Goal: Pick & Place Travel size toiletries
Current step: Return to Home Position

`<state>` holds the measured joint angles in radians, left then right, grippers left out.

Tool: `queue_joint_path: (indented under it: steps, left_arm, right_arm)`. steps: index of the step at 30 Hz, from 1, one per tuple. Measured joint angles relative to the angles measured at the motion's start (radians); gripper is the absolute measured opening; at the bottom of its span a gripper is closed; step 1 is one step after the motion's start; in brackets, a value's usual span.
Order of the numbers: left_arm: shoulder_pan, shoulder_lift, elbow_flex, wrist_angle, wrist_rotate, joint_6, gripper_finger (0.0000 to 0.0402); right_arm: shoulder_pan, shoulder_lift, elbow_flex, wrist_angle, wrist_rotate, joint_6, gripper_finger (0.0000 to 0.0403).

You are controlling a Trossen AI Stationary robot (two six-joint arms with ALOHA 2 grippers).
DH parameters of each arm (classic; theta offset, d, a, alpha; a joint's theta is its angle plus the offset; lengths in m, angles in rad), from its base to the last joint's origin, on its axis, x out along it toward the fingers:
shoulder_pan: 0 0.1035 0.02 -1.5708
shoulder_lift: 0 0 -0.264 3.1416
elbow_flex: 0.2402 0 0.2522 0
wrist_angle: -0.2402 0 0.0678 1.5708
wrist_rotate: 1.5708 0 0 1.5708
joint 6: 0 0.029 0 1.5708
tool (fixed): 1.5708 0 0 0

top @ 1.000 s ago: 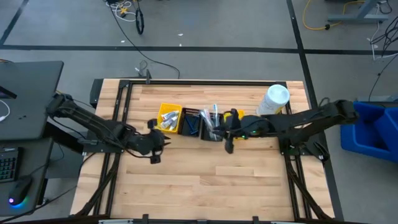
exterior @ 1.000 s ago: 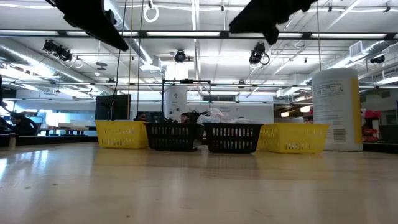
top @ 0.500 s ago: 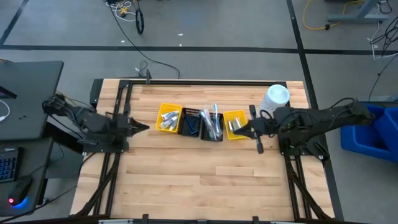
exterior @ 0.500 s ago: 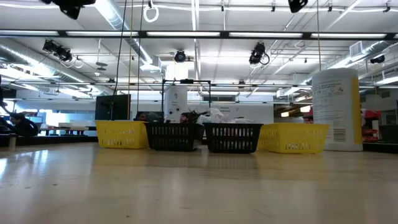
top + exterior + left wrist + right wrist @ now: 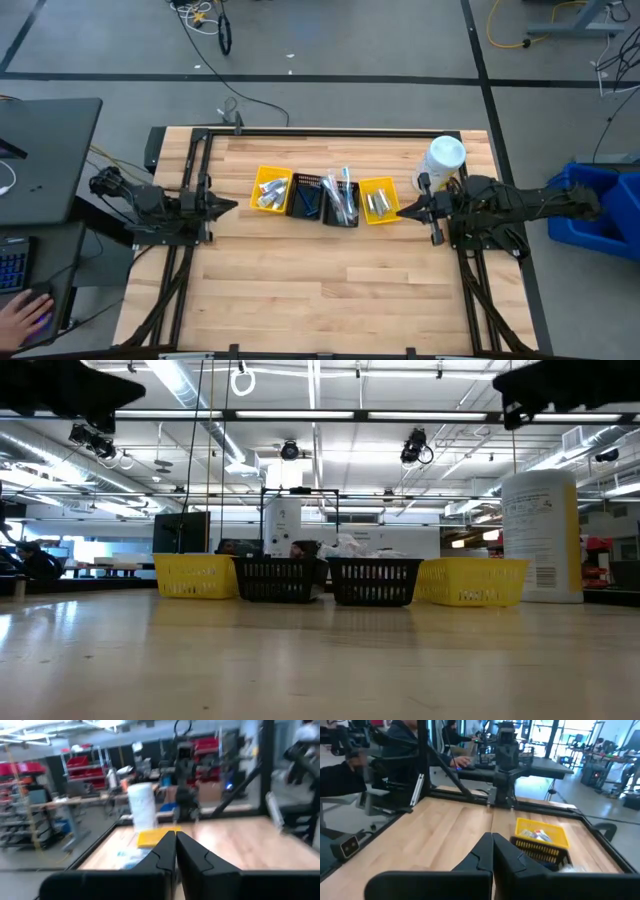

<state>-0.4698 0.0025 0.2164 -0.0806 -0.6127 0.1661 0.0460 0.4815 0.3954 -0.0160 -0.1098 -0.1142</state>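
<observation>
Four bins [image 5: 262,172] mid-frame held toiletries [image 5: 342,200]. Left gripper [image 5: 231,205] sat frame left, right gripper [image 5: 403,211] frame right, both pinched together, empty. Homing called for height, clear of bottle [image 5: 445,155].

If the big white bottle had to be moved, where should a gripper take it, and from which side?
Probably its straight round body at mid-height, with a level grip. The white bottle stands upright at the table's back right corner, apart from the right yellow bin, so its side toward the table's middle looks free. The right gripper, shut, is nearest; whether it opens wide enough is unclear.
</observation>
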Motion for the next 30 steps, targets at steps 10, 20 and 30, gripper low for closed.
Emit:
queue_joint_path:
  steps: [10,20,30]
  left_arm:
    - [0.000,0.000,-0.116,0.097,-0.019,-0.031,0.0024]
    - [0.000,0.004,-0.207,0.195,0.004,-0.061,0.0025]
    - [0.000,0.004,-0.207,0.184,0.028,-0.121,0.0025]
  right_arm:
    - [-0.019,-0.257,-0.207,0.042,0.000,0.010,0.0001]
    - [-0.019,-0.363,-0.317,0.060,-0.001,0.021,0.0005]
    - [-0.018,-0.365,-0.386,0.110,0.000,0.028,0.0006]
